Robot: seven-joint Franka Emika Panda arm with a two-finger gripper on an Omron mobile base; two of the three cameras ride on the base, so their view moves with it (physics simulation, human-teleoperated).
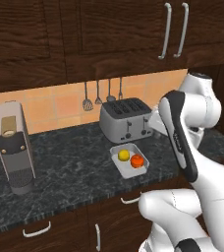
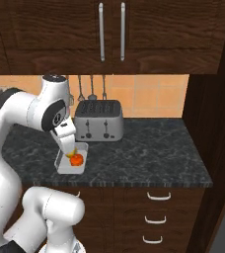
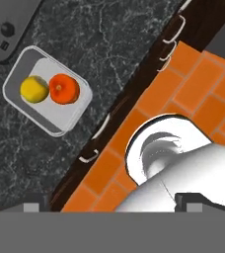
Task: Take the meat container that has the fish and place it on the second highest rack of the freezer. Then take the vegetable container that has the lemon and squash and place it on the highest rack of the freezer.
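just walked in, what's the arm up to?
The arm hangs over the dark counter with its gripper open and empty, holding nothing. Below it sits the clear vegetable container holding the lemon and the squash, in front of the toaster. The container is untouched on the counter; the hand looks down from above and to one side.

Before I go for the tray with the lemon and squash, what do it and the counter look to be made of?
The tray looks like clear or frosted plastic: thin glossy walls, with the counter showing faintly through its rim. The counter looks like polished dark stone, granite perhaps: black with pale veining. Both are rendered, so this is a guess from looks alone.
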